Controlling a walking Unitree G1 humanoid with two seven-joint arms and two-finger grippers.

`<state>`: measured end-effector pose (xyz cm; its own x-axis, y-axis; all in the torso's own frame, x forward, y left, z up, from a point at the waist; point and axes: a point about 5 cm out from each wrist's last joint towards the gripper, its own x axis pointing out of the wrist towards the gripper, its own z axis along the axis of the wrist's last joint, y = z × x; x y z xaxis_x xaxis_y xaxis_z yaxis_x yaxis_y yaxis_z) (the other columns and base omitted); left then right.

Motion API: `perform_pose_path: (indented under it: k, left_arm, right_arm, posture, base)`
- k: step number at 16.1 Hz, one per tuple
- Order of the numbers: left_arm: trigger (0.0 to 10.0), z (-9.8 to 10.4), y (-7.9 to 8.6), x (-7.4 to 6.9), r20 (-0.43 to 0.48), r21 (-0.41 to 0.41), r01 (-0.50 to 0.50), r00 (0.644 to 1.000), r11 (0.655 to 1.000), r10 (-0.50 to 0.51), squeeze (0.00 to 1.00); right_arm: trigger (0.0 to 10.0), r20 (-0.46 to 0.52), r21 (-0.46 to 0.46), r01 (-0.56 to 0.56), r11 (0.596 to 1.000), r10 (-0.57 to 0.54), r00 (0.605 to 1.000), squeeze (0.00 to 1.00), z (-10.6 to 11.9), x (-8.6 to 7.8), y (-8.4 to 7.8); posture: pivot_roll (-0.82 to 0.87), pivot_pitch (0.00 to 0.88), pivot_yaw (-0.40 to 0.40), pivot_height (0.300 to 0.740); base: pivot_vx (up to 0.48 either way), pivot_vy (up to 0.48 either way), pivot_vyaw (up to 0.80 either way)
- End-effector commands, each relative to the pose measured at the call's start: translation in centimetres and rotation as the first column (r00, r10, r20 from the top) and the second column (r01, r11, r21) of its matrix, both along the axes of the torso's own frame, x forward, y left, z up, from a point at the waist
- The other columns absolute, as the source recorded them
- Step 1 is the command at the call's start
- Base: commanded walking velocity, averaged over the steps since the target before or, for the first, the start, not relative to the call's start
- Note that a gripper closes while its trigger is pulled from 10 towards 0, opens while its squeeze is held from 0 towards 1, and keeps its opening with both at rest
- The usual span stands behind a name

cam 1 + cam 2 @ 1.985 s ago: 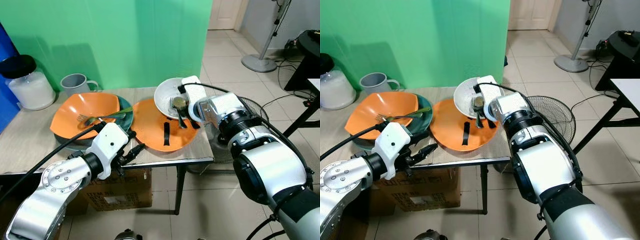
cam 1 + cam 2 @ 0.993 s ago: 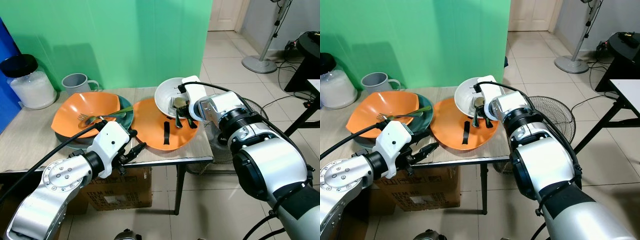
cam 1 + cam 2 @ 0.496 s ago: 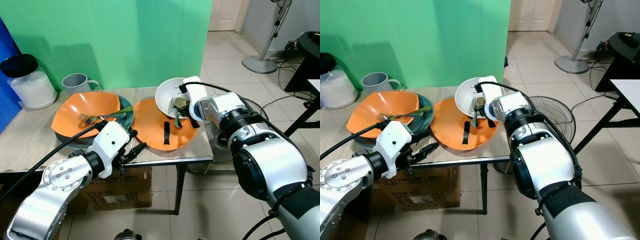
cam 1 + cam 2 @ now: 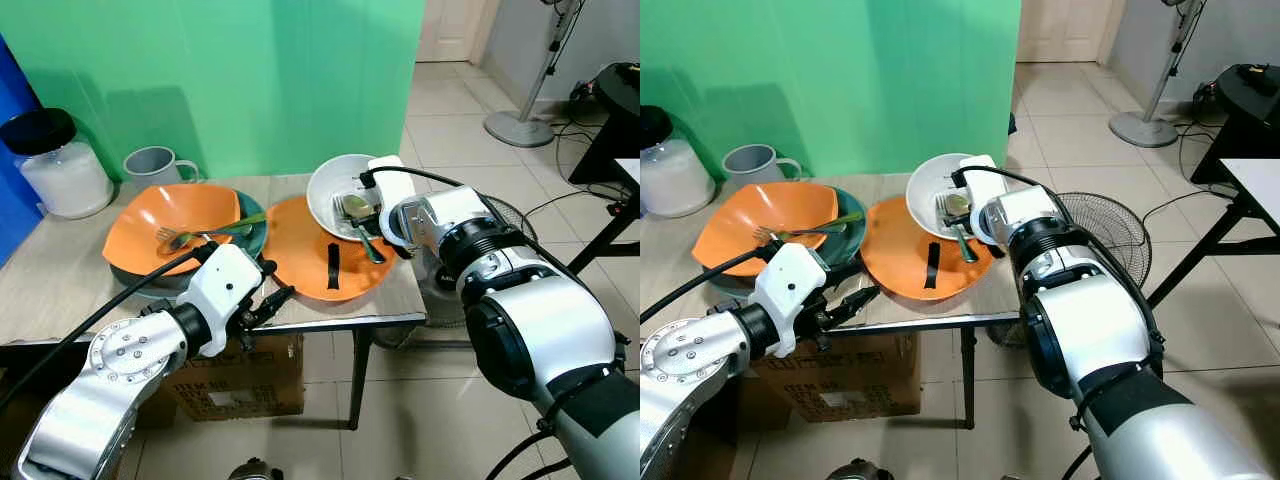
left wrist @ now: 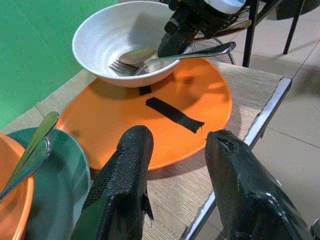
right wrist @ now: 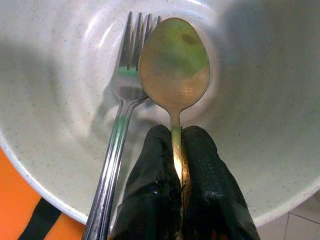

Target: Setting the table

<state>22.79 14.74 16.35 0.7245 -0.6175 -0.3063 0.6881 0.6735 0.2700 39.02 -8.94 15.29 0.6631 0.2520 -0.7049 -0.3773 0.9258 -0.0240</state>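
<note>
**Right hand pinched a spoon in the white bowl while the left hand waited at the desk edge**

A white bowl (image 4: 340, 195) sat on the far rim of an orange plate (image 4: 325, 250), which lay on a woven-topped desk (image 4: 60, 285) in front of a green wall. Inside the bowl were a metal spoon (image 6: 175, 67) and a fork (image 6: 120, 122) lying side by side, the spoon's bowl resting near the fork's tines.

The right hand (image 6: 179, 192) reached in over the bowl's near rim from the desk's right end, its silver forearm stretched forward and level. Its two black fingers (image 6: 150, 200) were closed tight on the spoon's thin neck, just below the spoon's bowl. The fork handle ran beside them, ungripped.

The spoon looked light, stiff and smooth, so it would likely slip or swivel if held loosely. The narrow neck gave a firm pinch, though a hold farther down the handle would probably balance it better. The bowl appeared hard and breakable, and seemed liable to slide on the plate if knocked.

The left hand (image 5: 175, 200) hovered low at the desk's near edge, pointing at the orange plate, fingers spread apart and holding nothing.

Farther left, a second orange dish (image 4: 165, 225) sat on a dark green plate (image 4: 250, 230) with more cutlery.
</note>
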Motion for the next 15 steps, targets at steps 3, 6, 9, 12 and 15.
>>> perform_pose_path:
  k: [3,6,9,12,15]
  left_arm:
    - [10.0,0.4,-0.2,0.4,0.020,0.009,0.006,1.000,1.000,-0.006,0.00]
    - [10.0,0.6,-0.2,0.7,0.035,0.010,0.006,0.999,1.000,-0.007,0.00]
    - [10.0,1.0,-0.3,1.2,0.051,0.002,0.006,0.999,1.000,-0.006,0.00]
    - [10.0,1.4,-1.2,1.8,0.085,-0.059,-0.011,0.996,0.998,0.016,0.00]
    - [10.0,1.8,-2.7,2.7,0.144,-0.131,-0.067,0.986,0.989,0.086,0.00]
  right_arm:
    - [0.0,0.058,0.039,-0.012,0.999,0.010,0.998,0.00,2.2,0.7,0.7]
    - [0.0,0.098,0.066,-0.019,0.998,0.013,0.995,0.00,4.1,1.2,0.9]
    - [0.0,0.141,0.110,-0.017,0.994,0.001,0.990,0.00,6.2,1.7,0.4]
    - [0.0,0.390,0.231,-0.103,0.968,0.005,0.921,0.00,9.1,1.8,-0.8]
    - [0.0,0.581,0.317,-0.135,0.939,-0.080,0.810,0.00,9.9,-1.7,-3.3]
  posture:
    - [0.07,0.000,0.022,0.740]
    - [0.07,0.000,0.029,0.740]
    - [0.07,0.000,0.039,0.740]
    - [0.05,0.000,0.052,0.740]
    - [0.03,0.000,0.071,0.740]
  base:
    - [0.000,0.000,0.00]
    - [0.000,0.000,0.00]
    - [0.000,0.000,0.00]
    - [0.000,0.000,0.00]
    - [0.000,0.000,0.00]
